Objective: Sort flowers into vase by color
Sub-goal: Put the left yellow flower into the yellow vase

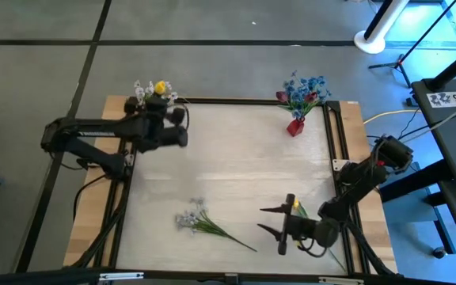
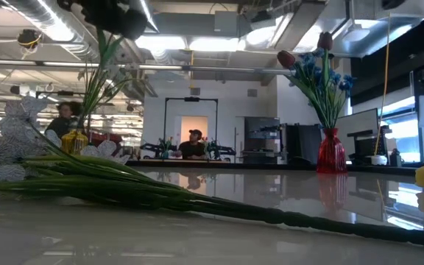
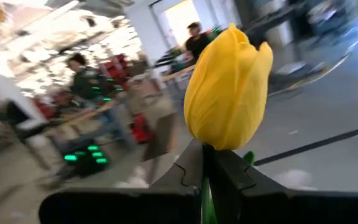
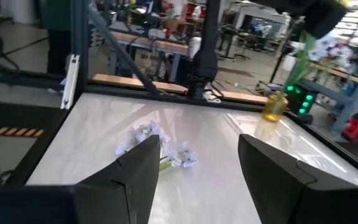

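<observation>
My left gripper [image 1: 158, 99] is at the table's far left corner, shut on a yellow tulip [image 3: 229, 87] that it holds above a yellow vase [image 2: 74, 141] with pale white sprays [image 1: 142, 87] in it. At the far right, a red vase [image 1: 294, 126] holds blue clusters [image 1: 305, 87] and two dark red tulips [image 2: 286, 58]. One pale white spray [image 1: 190, 220] lies flat on the near part of the table. My right gripper [image 1: 275, 222] hovers open to the right of that spray, and a second yellow tulip [image 1: 296, 206] lies beside it. My left gripper pinches the yellow tulip's green stem [image 3: 206, 186] between its two fingers, just below the bloom. The fingers [image 3: 235, 174] point about level toward the table's far edge and lie across the stem. The bloom stands upright above them. Below, the stem [image 2: 94, 81] runs down toward the yellow vase.
A dark rail frame [image 1: 335, 134] runs along the table's edges. The bare middle of the table [image 1: 236, 170] lies between the two vases and the lying spray. People [image 2: 195, 145] sit at desks in the room beyond the far edge.
</observation>
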Motion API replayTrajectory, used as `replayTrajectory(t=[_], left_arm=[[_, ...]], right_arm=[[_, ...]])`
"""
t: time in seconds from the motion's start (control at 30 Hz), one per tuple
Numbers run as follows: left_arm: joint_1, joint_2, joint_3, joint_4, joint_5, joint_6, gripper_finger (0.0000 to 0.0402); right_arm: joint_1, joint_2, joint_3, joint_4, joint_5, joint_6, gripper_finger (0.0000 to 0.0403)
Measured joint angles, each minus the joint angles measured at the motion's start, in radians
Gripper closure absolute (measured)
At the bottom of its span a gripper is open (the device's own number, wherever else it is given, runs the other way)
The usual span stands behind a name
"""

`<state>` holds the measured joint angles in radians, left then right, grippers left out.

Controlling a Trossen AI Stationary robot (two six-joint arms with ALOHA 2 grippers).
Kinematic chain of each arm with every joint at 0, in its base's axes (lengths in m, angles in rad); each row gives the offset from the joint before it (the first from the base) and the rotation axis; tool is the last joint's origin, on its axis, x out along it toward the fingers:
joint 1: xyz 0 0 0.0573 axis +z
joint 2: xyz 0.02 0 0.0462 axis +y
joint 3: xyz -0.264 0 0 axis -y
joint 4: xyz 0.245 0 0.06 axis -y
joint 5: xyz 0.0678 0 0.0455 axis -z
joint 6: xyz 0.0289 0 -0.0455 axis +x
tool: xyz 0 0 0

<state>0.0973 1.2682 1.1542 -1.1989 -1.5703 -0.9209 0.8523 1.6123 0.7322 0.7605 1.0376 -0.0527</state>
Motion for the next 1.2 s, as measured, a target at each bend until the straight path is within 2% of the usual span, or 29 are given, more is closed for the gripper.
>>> replayTrajectory(t=[0.13,0.27,0.53,0.8,1.03,1.2], left_arm=[[0.087,-0.020,0.050,0.001,0.001,0.154,0.0392],[0.150,-0.079,0.095,0.005,-0.002,0.133,0.0392],[0.299,-0.191,0.088,0.005,-0.002,-0.010,0.0392],[0.365,-0.165,0.085,0.011,-0.002,-0.060,0.0392],[0.408,-0.133,0.025,0.012,0.002,-0.124,0.0392],[0.446,-0.142,0.020,0.040,-0.001,-0.050,0.0392]], right_arm=[[0.042,0.000,0.000,0.001,0.097,0.043,0.0185],[0.061,0.000,0.000,0.001,0.148,0.087,0.0185],[0.060,0.000,0.000,0.000,0.148,0.138,0.0185],[0.060,0.000,0.000,-0.002,0.148,0.138,0.0185],[0.060,0.000,0.000,-0.011,0.129,0.134,0.0185],[0.059,0.000,0.000,-0.010,0.124,0.108,0.0185]])
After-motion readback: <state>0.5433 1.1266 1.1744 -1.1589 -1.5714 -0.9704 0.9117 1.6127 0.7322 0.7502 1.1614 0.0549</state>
